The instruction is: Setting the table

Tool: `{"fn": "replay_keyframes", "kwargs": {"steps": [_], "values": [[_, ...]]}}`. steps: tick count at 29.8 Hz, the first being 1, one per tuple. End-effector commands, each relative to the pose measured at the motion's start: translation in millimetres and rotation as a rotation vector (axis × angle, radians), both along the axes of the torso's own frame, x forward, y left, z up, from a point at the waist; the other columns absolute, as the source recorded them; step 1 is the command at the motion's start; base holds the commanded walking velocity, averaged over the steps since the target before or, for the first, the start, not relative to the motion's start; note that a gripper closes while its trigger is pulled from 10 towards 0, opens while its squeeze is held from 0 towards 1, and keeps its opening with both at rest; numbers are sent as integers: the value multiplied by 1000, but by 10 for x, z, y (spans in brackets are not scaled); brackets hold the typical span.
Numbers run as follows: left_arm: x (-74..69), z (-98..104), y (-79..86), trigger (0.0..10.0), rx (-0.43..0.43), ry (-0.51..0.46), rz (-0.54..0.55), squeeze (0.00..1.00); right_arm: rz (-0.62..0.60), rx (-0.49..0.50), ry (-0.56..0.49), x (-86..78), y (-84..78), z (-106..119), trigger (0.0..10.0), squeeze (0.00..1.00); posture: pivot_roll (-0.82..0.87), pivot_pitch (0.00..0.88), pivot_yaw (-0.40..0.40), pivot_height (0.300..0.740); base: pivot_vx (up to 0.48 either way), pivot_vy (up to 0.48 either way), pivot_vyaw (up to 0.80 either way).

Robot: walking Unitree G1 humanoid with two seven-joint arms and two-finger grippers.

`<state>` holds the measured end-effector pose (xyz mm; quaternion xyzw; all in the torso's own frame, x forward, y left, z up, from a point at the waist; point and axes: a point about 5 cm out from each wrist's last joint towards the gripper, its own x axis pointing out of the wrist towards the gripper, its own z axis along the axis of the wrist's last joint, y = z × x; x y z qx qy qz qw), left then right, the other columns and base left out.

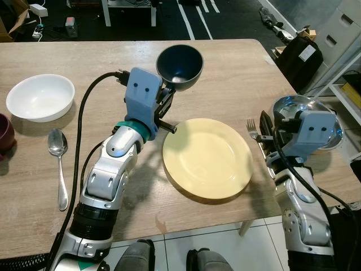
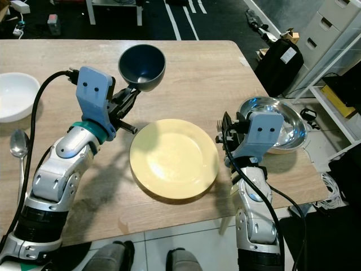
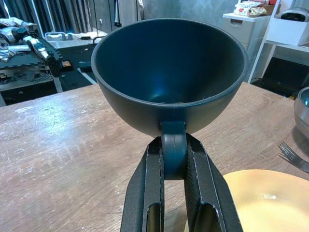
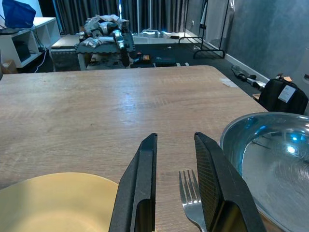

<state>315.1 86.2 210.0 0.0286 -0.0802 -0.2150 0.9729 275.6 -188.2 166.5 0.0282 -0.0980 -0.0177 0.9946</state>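
Left eye view: wooden table (image 1: 225, 73) with a yellow plate (image 1: 207, 159) near the front edge at centre. Left gripper (image 1: 168, 97) is raised over the table just left of and beyond the plate, fingers clamped on the handle of a dark blue cup (image 1: 180, 66), cup held above the table surface, mouth facing up and toward the camera. Far left sits a white bowl (image 1: 40, 97), a spoon (image 1: 58, 155) lying nearer than it, and a dark red cup (image 1: 5, 134) at the left edge. Right gripper (image 1: 265, 129) is low at the right of the plate, over a fork (image 1: 252, 130) lying beside the plate; a steel bowl (image 1: 299, 110) is just right of it. Right eye view: same layout, fork tines (image 2: 220, 125) peek out between plate and right gripper; black bag (image 2: 281, 63) on the floor past the table's right side. Left wrist view: both fingers (image 3: 145, 188) pinch the cup's handle tight, cup upright, plate rim at lower right, fork tips at the right edge. Right wrist view: fingers (image 4: 142, 179) parted a little, holding nothing, fork tines between them on the table, closer to the right finger; steel bowl just to the right, plate to the left
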Motion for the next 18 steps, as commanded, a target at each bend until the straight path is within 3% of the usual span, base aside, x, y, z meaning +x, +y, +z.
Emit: {"fn": "replay_keyframes", "kwargs": {"steps": [1, 12, 18], "values": [[4, 11, -35, 10000, 4, -7, -12, 0, -22, -7, 4, -15, -55, -16, 10000, 0, 52, 13, 13, 740, 0, 0, 0], [3, 6, -43, 10000, 1, -7, -13, 0, -27, -8, 1, -19, -64, -14, 10000, 0, 52, 10, 12, 740, 0, 0, 0], [1, 1, -44, 10000, 2, -4, -14, 0, -28, -9, 2, -19, -68, -13, 10000, 0, 51, 10, 11, 740, -274, 0, 0]]}}
